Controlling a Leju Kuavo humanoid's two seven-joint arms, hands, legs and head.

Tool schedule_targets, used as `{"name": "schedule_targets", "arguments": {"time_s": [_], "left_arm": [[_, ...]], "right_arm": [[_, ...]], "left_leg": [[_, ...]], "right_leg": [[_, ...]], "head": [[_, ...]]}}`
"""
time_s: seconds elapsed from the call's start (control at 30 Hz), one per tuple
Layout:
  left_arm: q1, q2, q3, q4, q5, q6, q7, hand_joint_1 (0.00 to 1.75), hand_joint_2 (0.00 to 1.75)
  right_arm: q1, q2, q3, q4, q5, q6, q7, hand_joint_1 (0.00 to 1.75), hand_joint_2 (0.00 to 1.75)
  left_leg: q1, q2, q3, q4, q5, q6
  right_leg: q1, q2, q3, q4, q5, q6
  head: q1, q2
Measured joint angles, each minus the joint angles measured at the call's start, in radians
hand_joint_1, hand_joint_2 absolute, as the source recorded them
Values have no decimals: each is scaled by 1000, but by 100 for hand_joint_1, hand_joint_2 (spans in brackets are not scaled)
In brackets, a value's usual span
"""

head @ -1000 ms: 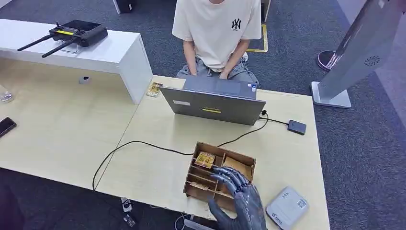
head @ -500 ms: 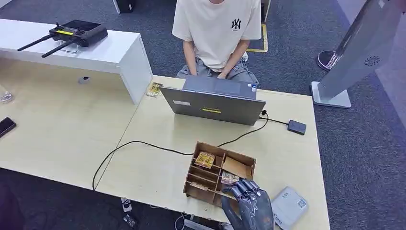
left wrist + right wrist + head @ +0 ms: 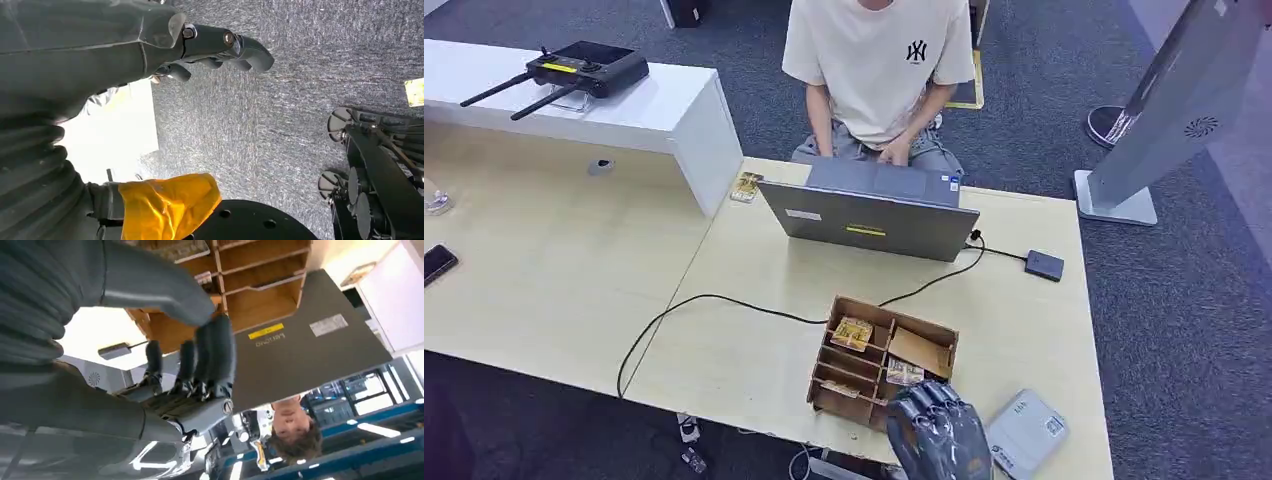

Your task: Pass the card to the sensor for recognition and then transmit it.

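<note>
**Right hand drawn back from the card box, fingers curled**

Cards lie in the wooden box (image 3: 883, 361) at the near edge of the table (image 3: 754, 340): one patterned card (image 3: 852, 333) in a far compartment, another (image 3: 904, 373) in a middle one just beyond the right hand (image 3: 937, 432). A second ago that hand reached over the box with fingers extended; it has since pulled back toward the table edge, fingers (image 3: 210, 357) curled in and pressed together. No card is pinched inside them, so the pick-up is still to be made. The grey card reader (image 3: 1024, 432), probably the sensor, lies just beside the hand on its right, apart from the box.

The left hand (image 3: 150, 45) hangs over carpet, fingers loosely curled around nothing.

Beyond the box, a laptop (image 3: 869, 210) stands with a person (image 3: 879, 70) sitting behind it; its black cable (image 3: 724, 300) crosses the table left of the box. A small black drive (image 3: 1044, 265) lies near the far right edge. Nothing stands between hand and reader.
</note>
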Motion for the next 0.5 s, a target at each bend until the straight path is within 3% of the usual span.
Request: {"name": "schedule_targets", "arguments": {"time_s": [0.07,0.13,0.2,0.23,0.3,0.5], "left_arm": [[0,0,-1,0,0,0,0,0,175],[0,0,-2,0,-1,0,0,0,175],[0,0,-3,0,-1,0,0,0,175],[0,0,-3,0,-1,0,0,0,175],[0,0,-3,0,-2,-1,0,0,175],[0,0,-3,0,-4,-1,1,0,175]], "right_arm": [[1,-6,3,-5,3,12,2,115,175],[1,-9,4,-7,5,20,2,115,175],[1,-10,5,-7,8,25,1,82,175],[1,-11,6,-8,9,27,1,82,175],[1,-13,7,-8,10,30,1,63,175],[1,-15,9,-8,15,42,1,61,175]], "left_leg": [[0,0,0,0,0,0],[0,0,0,0,0,0],[0,0,0,0,0,0],[0,0,0,0,0,0],[0,0,0,0,0,0],[0,0,0,0,0,0]], "right_leg": [[0,0,0,0,0,0],[0,0,0,0,0,0],[0,0,0,0,0,0],[0,0,0,0,0,0],[0,0,0,0,0,0],[0,0,0,0,0,0]], "head": [[0,0],[0,0],[0,0],[0,0],[0,0],[0,0]]}}
